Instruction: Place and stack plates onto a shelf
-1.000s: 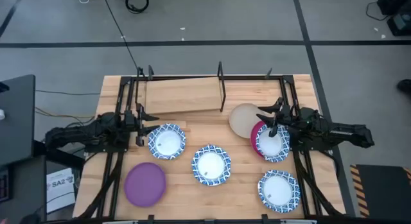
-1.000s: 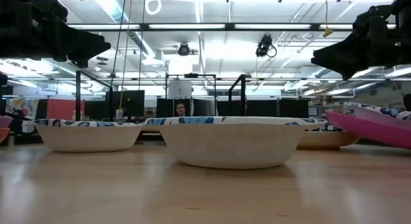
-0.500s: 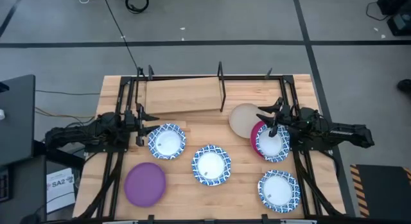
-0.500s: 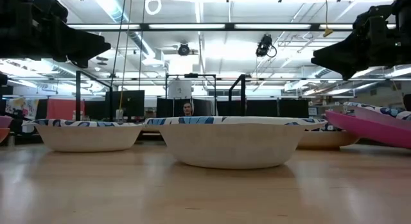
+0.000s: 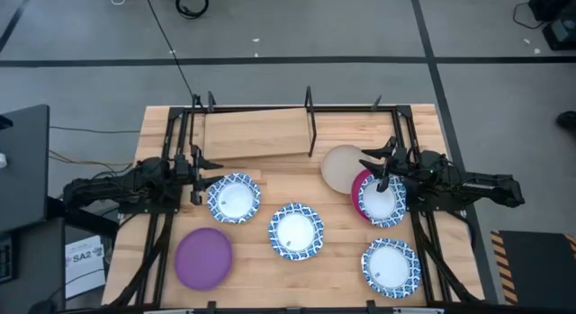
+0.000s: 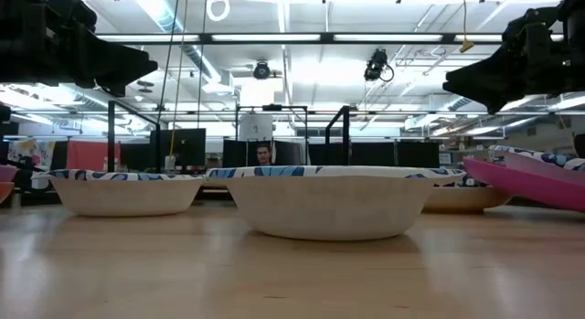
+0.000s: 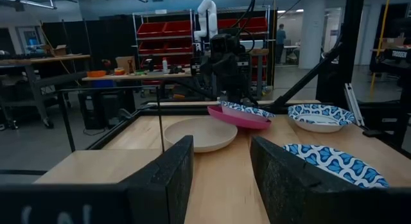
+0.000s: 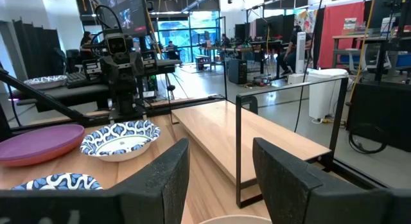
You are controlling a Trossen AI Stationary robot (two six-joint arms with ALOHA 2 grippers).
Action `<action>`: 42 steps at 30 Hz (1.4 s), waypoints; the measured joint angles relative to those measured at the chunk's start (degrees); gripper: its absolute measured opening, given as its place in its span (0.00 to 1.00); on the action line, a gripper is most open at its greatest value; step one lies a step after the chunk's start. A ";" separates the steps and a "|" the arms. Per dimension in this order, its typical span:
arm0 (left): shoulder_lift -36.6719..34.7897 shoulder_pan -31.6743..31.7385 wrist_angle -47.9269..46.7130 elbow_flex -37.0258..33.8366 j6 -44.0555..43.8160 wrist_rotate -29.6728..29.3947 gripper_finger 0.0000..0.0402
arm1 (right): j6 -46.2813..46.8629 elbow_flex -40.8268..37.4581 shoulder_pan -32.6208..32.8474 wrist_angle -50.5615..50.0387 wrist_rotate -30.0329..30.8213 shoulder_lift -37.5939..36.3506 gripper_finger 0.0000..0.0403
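Seven plates (image 5: 296, 231) beside bare shelf (image 5: 256, 134)

The left arm is stretched in from the table's left side, low and nearly level, with its wrist pointed toward the middle. The left gripper (image 5: 200, 161) is held above the surface with its two dark fingers (image 7: 168, 179) spread apart; nothing is clasped between them. The right arm is extended in mirror fashion from the table's right side, likewise low and nearly level. The right gripper (image 5: 382, 163) is also held off the surface, its fingers (image 8: 168, 177) parted partway and empty. The two grippers are turned toward each other and kept well apart.
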 joint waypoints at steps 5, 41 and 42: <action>0.00 0.00 0.00 -0.01 0.01 0.00 0.40 | 0.00 0.00 0.00 0.00 -0.02 0.01 0.44; 0.00 0.00 0.00 0.00 0.01 -0.01 0.40 | 5.58 7.51 0.01 -2.04 -2.88 4.33 0.44; 0.00 0.00 0.00 0.00 0.01 0.00 0.40 | 6.19 9.22 0.01 -4.68 -2.93 5.46 0.44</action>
